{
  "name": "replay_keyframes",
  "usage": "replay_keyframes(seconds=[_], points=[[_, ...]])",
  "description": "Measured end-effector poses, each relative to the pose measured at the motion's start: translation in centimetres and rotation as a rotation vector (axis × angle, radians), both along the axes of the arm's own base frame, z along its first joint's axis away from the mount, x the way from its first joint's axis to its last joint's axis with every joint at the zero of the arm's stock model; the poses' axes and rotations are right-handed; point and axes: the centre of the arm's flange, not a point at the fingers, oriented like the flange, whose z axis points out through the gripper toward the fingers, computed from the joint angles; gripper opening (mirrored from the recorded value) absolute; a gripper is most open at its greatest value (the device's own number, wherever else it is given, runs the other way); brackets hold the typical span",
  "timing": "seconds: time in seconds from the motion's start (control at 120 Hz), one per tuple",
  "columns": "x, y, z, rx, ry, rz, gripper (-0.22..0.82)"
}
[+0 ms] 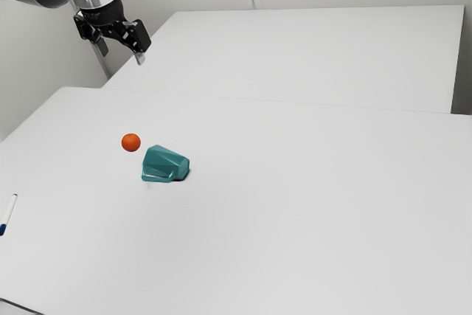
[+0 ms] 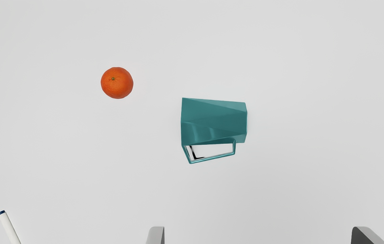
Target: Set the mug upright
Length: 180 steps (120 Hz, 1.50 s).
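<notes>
Mug point(image 1: 164, 164), teal and faceted, lay on its side on the white table point(image 1: 295, 204) in the exterior view, its narrower end toward the exterior view's right and its wider end toward the exterior view's left. Its handle point(image 1: 156, 178) lay along the side nearer the camera. The gripper point(image 1: 122, 53) hung above the table, toward the exterior view's upper left, well apart from the mug. An orange fruit point(image 1: 131, 142) sat near the mug's wider end, apart from it, and a white marker point(image 1: 9, 212) with a dark blue end lay by the exterior view's left edge.

In the wrist view the fingers point(image 2: 156, 235) stood wide apart, with bare tabletop showing between them, and had hold of nothing. The mug lay out ahead of the fingertips, touching neither one. It fell within the span of the gap, off its middle, closer to the line of the finger on the marker's side. Its handle faced back toward the fingers, and its wider end pointed toward the side where the orange fruit rested. That fruit lay outside the span of the gap, and so did the marker, which was partly cut off by the view's edge.
</notes>
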Motion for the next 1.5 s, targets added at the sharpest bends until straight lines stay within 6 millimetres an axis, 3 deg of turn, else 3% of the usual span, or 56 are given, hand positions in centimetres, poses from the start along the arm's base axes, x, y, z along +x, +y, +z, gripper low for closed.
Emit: replay_keyframes(seconds=[0.183, 0.258, 0.467, 0.708, 0.942, 1.092, 1.5], points=[[0.0, 0.0, -0.5, 0.000, 0.010, -0.003, 0.60], [0.1, 1.0, -1.3, 0.001, 0.024, 0.015, 0.60], [0.9, 6.7, -6.1, -0.069, 0.115, 0.131, 0.60], [2.7, 12.8, -13.1, -0.322, 0.222, 0.292, 0.60], [1.9, 20.1, -20.2, -0.526, 0.316, 0.461, 0.60], [2.6, 21.9, -23.1, -0.606, 0.346, 0.480, 0.60], [6.4, 23.7, -31.0, -0.757, 0.392, 0.453, 0.60]])
